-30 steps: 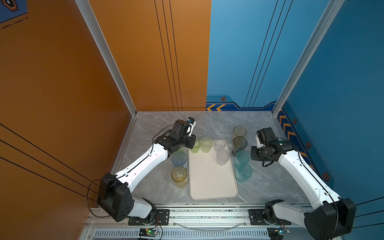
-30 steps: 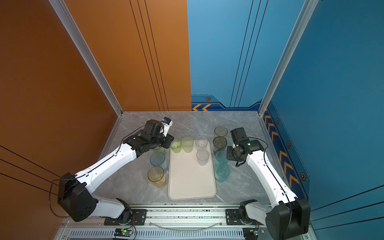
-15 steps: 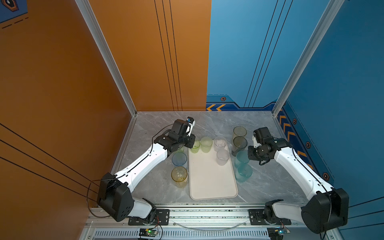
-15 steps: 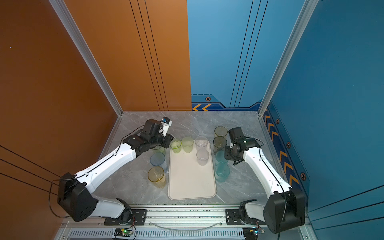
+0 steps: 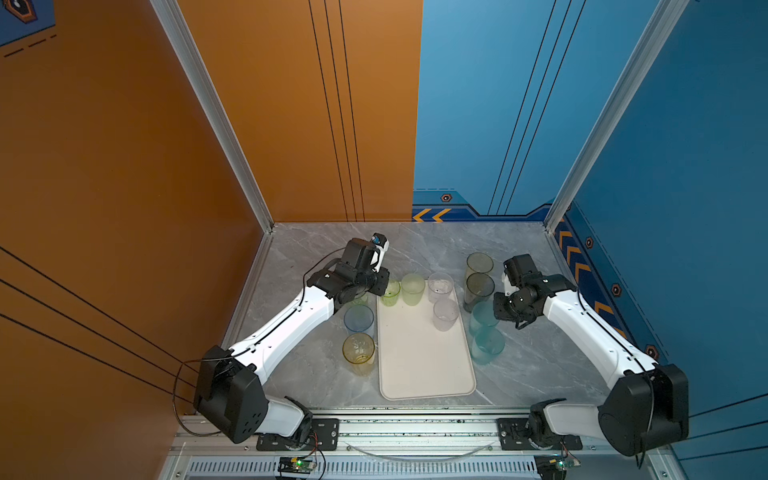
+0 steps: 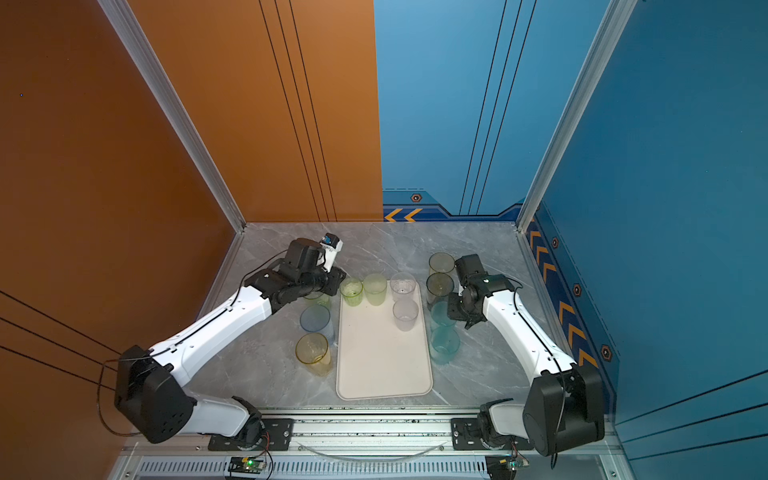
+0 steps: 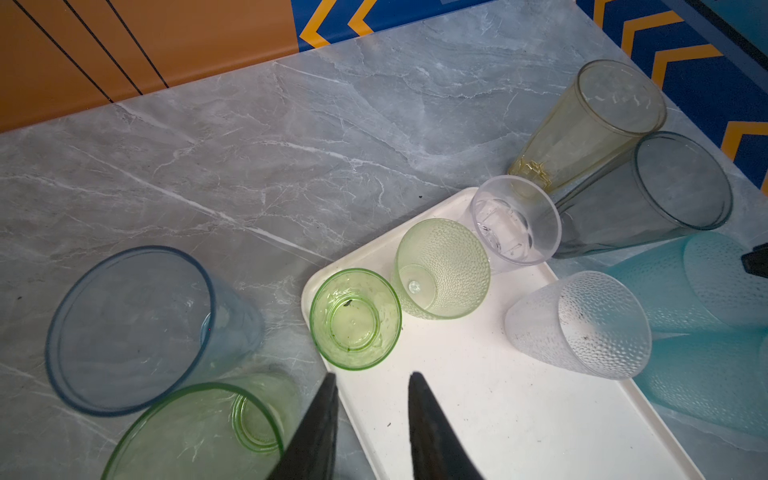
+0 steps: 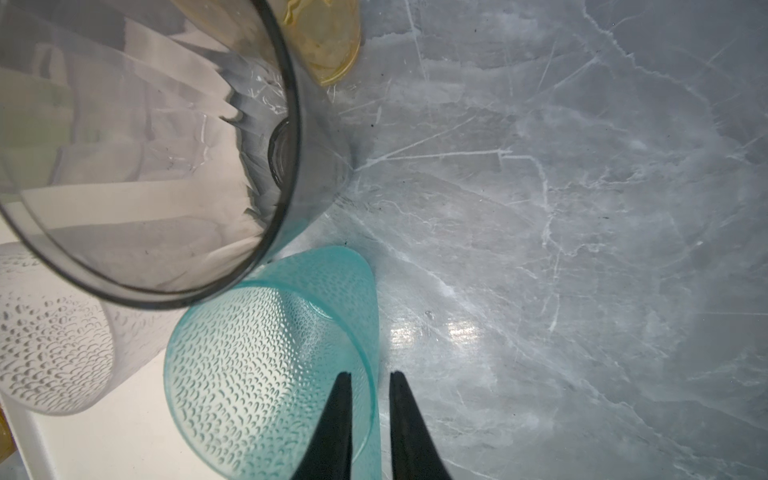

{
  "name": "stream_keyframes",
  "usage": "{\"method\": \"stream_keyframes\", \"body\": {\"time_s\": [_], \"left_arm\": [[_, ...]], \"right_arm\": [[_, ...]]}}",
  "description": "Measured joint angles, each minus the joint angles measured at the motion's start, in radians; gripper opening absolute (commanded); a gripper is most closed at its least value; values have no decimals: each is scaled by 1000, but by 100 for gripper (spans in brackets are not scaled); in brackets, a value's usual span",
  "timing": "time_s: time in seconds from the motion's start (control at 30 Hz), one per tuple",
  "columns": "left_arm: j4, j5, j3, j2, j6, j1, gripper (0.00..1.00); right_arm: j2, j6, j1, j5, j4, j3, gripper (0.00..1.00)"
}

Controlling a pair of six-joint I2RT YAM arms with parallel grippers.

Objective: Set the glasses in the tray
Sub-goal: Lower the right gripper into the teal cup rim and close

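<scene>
Four glasses stand on the tray [image 5: 424, 365], all at its far end: a small green glass [image 7: 355, 320], a dimpled green glass [image 7: 442, 268], a clear glass [image 7: 515, 220] and a frosted glass [image 7: 582, 328]. The others stand on the tabletop [image 5: 540, 374] either side. Right hand [image 8: 370, 374] is down at the teal glass [image 8: 257, 374] beside the smoky grey glass [image 8: 145, 166], fingers narrowly apart astride its rim, one inside, one outside. Left hand [image 7: 372, 376] hovers at the tray's edge by the small green glass, fingers apart, empty.
</scene>
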Motion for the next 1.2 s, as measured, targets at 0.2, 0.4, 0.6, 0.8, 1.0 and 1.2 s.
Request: {"method": "stream_keyframes", "body": {"time_s": [0.2, 0.4, 0.6, 0.8, 1.0, 1.2], "left_arm": [[0, 0, -3, 0, 0, 2, 31], [0, 0, -3, 0, 0, 7, 31], [0, 0, -5, 0, 0, 8, 31], [0, 1, -5, 0, 0, 10, 31], [0, 0, -5, 0, 0, 10, 30], [0, 0, -5, 0, 0, 10, 30]], "right_arm": [[16, 0, 0, -12, 8, 0, 15], [30, 0, 0, -14, 16, 0, 13], [39, 0, 0, -14, 16, -1, 12], [47, -1, 0, -14, 22, -5, 10], [48, -8, 0, -14, 24, -7, 6], [48, -8, -1, -11, 24, -8, 5]]}}
